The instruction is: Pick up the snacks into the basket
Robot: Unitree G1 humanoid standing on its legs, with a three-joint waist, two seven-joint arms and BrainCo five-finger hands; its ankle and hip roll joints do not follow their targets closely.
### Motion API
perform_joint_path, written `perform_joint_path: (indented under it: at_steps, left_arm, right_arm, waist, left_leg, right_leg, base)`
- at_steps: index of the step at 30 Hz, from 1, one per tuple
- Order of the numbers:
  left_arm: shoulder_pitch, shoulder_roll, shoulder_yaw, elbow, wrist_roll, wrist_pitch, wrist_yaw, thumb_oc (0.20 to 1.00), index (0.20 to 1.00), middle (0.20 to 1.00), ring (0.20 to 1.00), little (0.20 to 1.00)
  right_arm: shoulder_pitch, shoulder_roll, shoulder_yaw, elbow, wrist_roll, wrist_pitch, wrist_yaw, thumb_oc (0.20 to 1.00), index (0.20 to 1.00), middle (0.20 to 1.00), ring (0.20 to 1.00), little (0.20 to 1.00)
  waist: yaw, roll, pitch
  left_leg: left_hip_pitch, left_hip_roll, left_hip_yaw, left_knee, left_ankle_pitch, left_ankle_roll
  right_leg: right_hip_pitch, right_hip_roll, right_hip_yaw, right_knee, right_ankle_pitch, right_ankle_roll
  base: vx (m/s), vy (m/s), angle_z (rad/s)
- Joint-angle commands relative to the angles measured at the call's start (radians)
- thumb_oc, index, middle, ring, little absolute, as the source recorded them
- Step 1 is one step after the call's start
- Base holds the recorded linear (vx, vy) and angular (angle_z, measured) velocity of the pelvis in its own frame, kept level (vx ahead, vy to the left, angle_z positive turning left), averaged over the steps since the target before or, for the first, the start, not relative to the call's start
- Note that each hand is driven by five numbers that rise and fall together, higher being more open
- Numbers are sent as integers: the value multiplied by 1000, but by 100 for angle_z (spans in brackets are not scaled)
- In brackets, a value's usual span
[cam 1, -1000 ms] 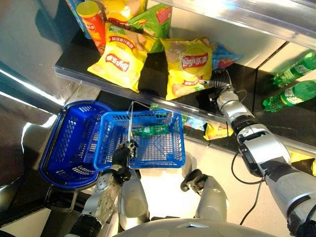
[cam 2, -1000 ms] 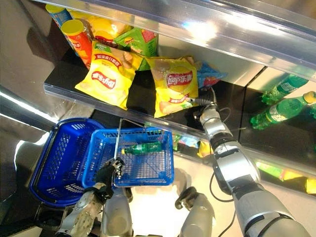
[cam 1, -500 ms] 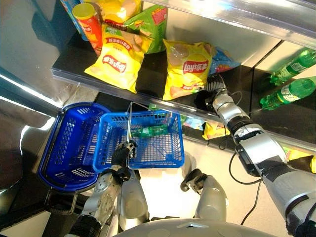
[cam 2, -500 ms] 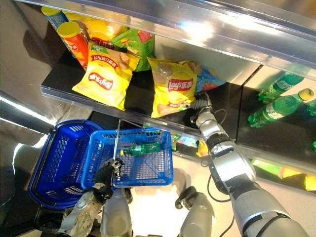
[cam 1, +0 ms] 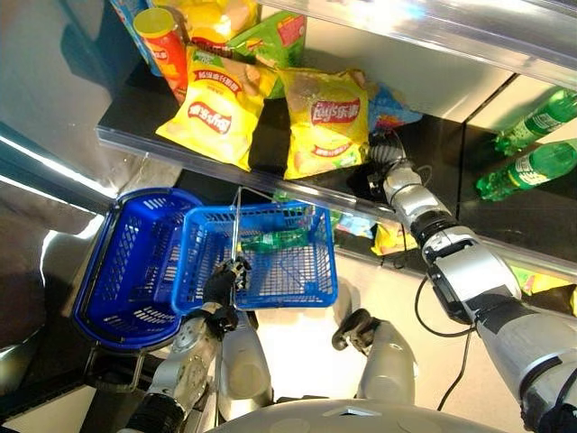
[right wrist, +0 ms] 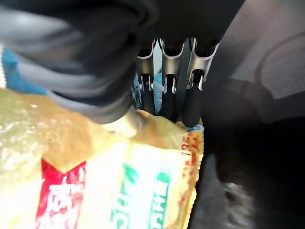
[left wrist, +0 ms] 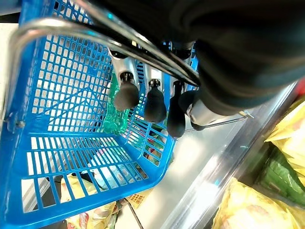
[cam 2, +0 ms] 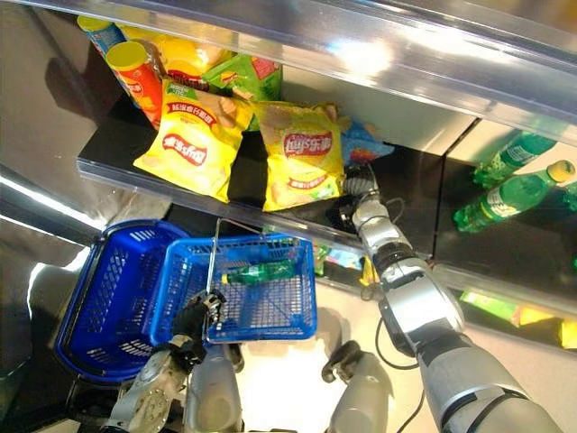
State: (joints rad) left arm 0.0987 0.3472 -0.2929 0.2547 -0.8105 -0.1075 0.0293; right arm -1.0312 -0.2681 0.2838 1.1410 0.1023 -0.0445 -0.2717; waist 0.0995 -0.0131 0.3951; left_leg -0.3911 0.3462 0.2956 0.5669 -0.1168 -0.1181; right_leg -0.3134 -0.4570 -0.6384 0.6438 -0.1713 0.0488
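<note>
A yellow chip bag stands on the dark shelf. My right hand is at the bag's right edge. In the right wrist view its fingers lie behind that edge and the thumb presses the bag's front, pinching it. Below the shelf hangs a blue basket. Its metal handle is gripped by my left hand, whose fingers curl round the bar. A green bottle lies in the basket.
On the shelf's left stand another yellow chip bag, a red can and a green bag. A blue bag sits behind my right hand. Green bottles stand at the right. A darker blue basket rests beside the held one.
The yellow chip bag has slid left along the shelf with my right hand at its edge. The left hand and the basket have stayed put.
</note>
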Motion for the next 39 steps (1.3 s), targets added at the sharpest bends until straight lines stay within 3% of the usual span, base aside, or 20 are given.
perform_joint_path:
  at_steps: [1,11,14,17,18,22,29,39]
  left_arm:
    - [11,28,44,-203,-49,-140,-8,200,200,200,200,200]
    - [8,18,57,-194,-44,-145,0,200,200,200,200,200]
    - [6,10,61,-189,-47,-148,3,200,200,200,200,200]
    - [6,6,65,-190,-56,-153,2,200,200,200,200,200]
    - [10,0,67,-193,-67,-154,-3,200,200,200,200,200]
    - [19,-4,64,-195,-88,-156,-14,200,200,200,200,200]
    - [25,-11,62,-199,-92,-160,-15,200,200,200,200,200]
    - [41,-13,67,-204,-93,-162,-20,200,200,200,200,200]
  right_arm:
    - [-27,-3,-24,-26,-25,-56,-17,200,200,200,200,200]
    - [56,-46,-27,-271,-94,-62,-46,200,200,200,200,200]
    - [115,-43,-59,-377,-55,-84,-56,200,200,200,200,200]
    - [184,-40,-106,-492,56,-130,-48,200,200,200,200,200]
    - [230,-31,-143,-559,160,-171,-27,200,200,200,200,200]
    - [312,-26,-187,-672,283,-223,-4,200,200,200,200,200]
    - [421,-24,-237,-833,381,-275,18,200,200,200,200,200]
    - [468,-35,-266,-970,392,-303,17,200,200,200,200,200]
  waist:
    - [58,14,-8]
    - [37,7,-5]
    - [28,5,-3]
    - [20,4,-1]
    - [15,3,1]
    - [7,-2,0]
    - [-6,-6,-4]
    - [-14,-7,-10]
  left_leg:
    - [62,-14,1,-55,18,26]
    - [65,-12,3,-55,15,27]
    - [66,-10,7,-53,14,27]
    - [69,-9,11,-54,13,26]
    - [69,-9,11,-53,12,26]
    - [70,-8,14,-52,12,25]
    - [73,-2,15,-49,13,21]
    - [79,2,20,-50,13,19]
  right_leg:
    - [16,-52,84,48,208,183]
    - [11,-52,91,50,216,184]
    - [9,-55,91,53,217,185]
    - [8,-57,92,55,218,186]
    - [7,-59,93,56,217,187]
    - [10,-61,92,57,217,187]
    - [8,-62,93,61,212,189]
    - [9,-64,96,58,206,190]
  base:
    - [0,0,0]
    - [0,0,0]
    - [0,0,0]
    - [0,0,0]
    - [0,0,0]
    - [0,0,0]
    - [0,0,0]
    - [0,0,0]
